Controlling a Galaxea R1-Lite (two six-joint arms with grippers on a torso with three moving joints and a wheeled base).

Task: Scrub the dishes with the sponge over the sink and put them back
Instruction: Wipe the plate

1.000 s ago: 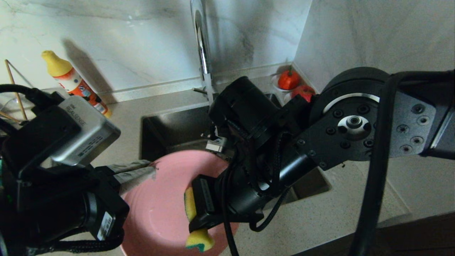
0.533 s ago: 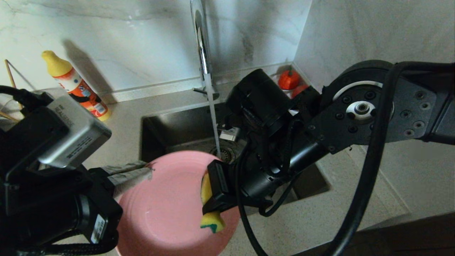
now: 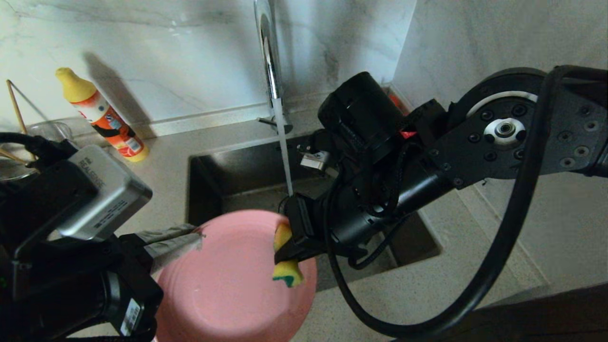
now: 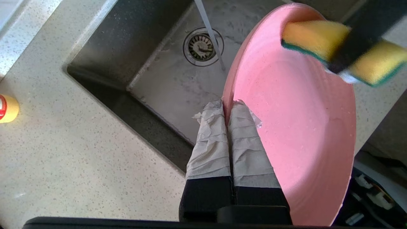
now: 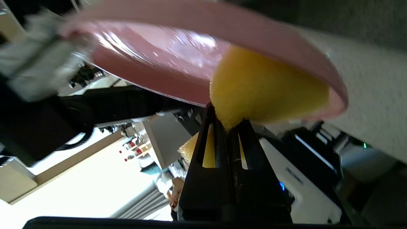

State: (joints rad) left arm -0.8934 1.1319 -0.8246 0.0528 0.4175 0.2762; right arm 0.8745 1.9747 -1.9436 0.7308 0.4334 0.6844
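A pink plate (image 3: 228, 280) (image 4: 295, 121) (image 5: 178, 63) hangs tilted over the front edge of the dark sink (image 3: 237, 175) (image 4: 159, 82). My left gripper (image 3: 197, 235) (image 4: 227, 105), its fingers wrapped in pale tape, is shut on the plate's left rim. My right gripper (image 3: 285, 251) (image 5: 227, 122) is shut on the yellow and green sponge (image 3: 286, 273) (image 4: 337, 51) (image 5: 264, 89), which presses against the plate's inner face near its right rim. The teal bowl is out of view.
Water runs from the chrome tap (image 3: 268, 57) down past the plate's far edge toward the drain (image 4: 203, 47). An orange bottle with a yellow cap (image 3: 102, 114) stands on the counter at the back left, a glass bowl (image 3: 28, 142) further left. Speckled counter (image 3: 451, 266) surrounds the sink.
My right gripper has carried the sponge across the plate, from its lower middle up toward the far right rim. The right arm swung back. The plate stayed at about the same height; water still runs.
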